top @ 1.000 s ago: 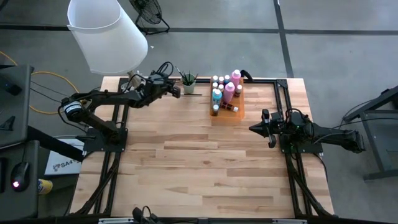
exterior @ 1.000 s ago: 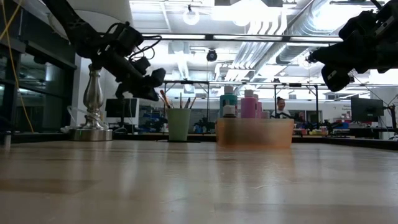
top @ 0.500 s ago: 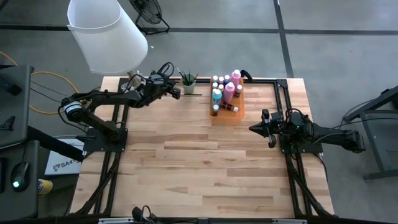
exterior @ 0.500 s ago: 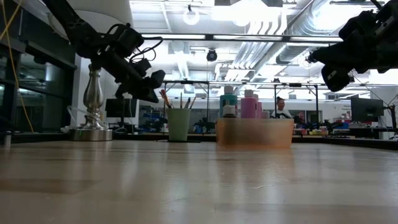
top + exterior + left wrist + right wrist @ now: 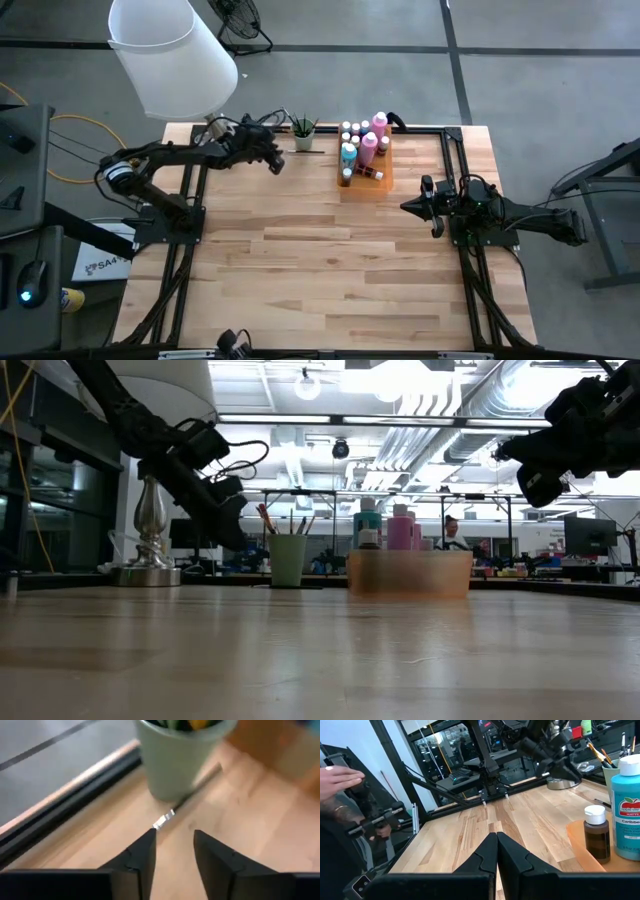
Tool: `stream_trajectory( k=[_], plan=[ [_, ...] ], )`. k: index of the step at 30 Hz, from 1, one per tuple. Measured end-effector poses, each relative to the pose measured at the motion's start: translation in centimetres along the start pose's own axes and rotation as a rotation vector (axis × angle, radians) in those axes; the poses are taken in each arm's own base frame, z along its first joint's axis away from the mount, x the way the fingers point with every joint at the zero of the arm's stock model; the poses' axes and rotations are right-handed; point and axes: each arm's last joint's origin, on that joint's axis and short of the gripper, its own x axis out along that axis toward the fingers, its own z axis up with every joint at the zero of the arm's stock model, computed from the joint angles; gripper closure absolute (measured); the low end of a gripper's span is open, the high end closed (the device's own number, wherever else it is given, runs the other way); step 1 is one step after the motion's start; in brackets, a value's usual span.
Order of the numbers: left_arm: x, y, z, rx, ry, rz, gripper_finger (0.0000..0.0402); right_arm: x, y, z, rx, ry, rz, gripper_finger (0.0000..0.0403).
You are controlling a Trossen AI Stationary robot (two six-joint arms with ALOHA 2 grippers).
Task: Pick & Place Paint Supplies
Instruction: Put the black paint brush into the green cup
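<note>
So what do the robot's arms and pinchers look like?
Both arms are dark, skinny and jointed, with black cables looping along them. The left gripper has two black wedge-shaped fingers. The right gripper has the same black fingers.

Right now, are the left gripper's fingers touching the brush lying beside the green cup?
Apart. The left wrist view shows bare wood between the left gripper and the brush by the green cup.

The left gripper (image 5: 279, 165) has dropped and pulled a little back from the green cup (image 5: 303, 139); a second ago it hung level with the cup's rim, right beside the brushes. It now points down at the table (image 5: 330, 260) in front of the cup, over a paintbrush (image 5: 187, 802) lying flat at the cup's foot. Its jaws, closed before, now stand parted.
</note>
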Motion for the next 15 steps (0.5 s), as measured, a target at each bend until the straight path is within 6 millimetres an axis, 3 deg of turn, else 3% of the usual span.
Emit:
stream_trajectory(
  k=[7,15],
  plan=[
    [1.1,0.3,-1.1,0.253,0.075,-0.040,0.0241,0.0,0.0,0.0,0.000,-0.001,-0.001,0.0401],
    [3.0,0.2,-1.4,0.335,0.116,-0.101,0.0240,0.0,0.0,0.0,0.000,0.000,0.000,0.0401]
  ],
)
